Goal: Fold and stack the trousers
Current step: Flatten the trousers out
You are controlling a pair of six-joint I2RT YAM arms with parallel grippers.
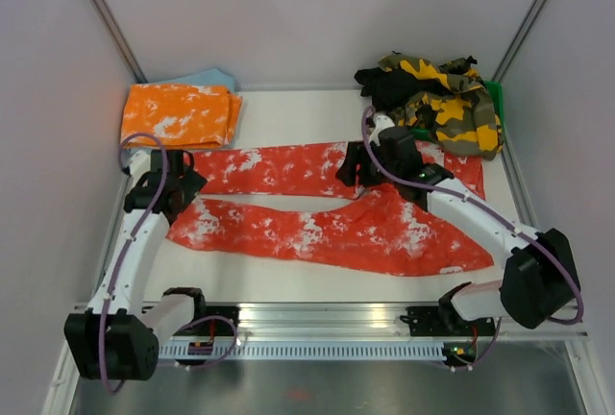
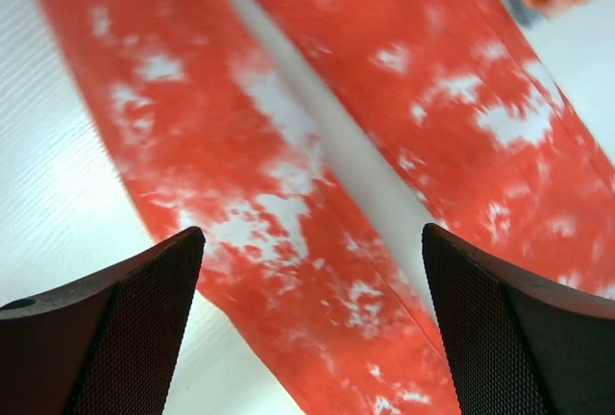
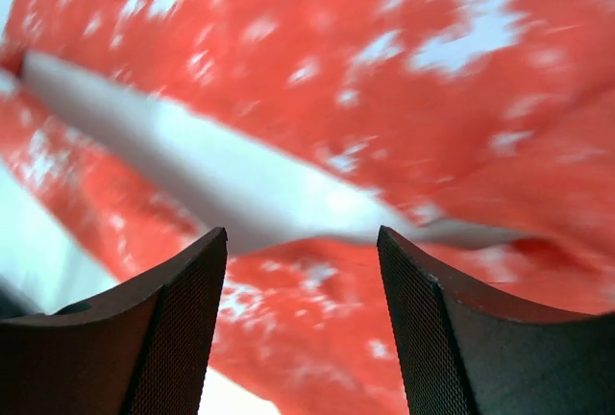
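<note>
**Table contents, counted**

- 1 pair of red trousers (image 1: 327, 213), white tie-dye splotches, lying flat across the middle of the table (image 1: 288, 279). The 2 legs run leftward from the wide end at the right. A narrow wedge of bare table shows between them.
- 1 folded orange-and-white pair (image 1: 180, 114) in the far left corner, just beyond the far leg's end and apart from it. 1 pale blue cloth (image 1: 213, 79) shows behind it.
- 1 heap of camouflage and black garments (image 1: 437, 98) in the far right corner. The number of pieces cannot be told. A green edge (image 1: 495, 98) shows beside it.
- 2 arms: left arm (image 1: 130, 242) and right arm (image 1: 471, 208).

**Jaws**

- Left jaws: over the left ends of the 2 legs, spread wide. Both fingers (image 2: 125, 319) are clear of the cloth, with nothing between them.
- Right jaws: over the far leg near where the legs join, parted. The fingers (image 3: 163, 329) have nothing between them.

**Edges and open room**

- 3 walls close in the left, back and right sides.
- 1 bare strip lies between the near leg and the metal rail (image 1: 317, 317).
- 1 bare strip lies along the back wall, between the orange pair and the heap.
- The wide end of the trousers lies close to the right wall.
</note>
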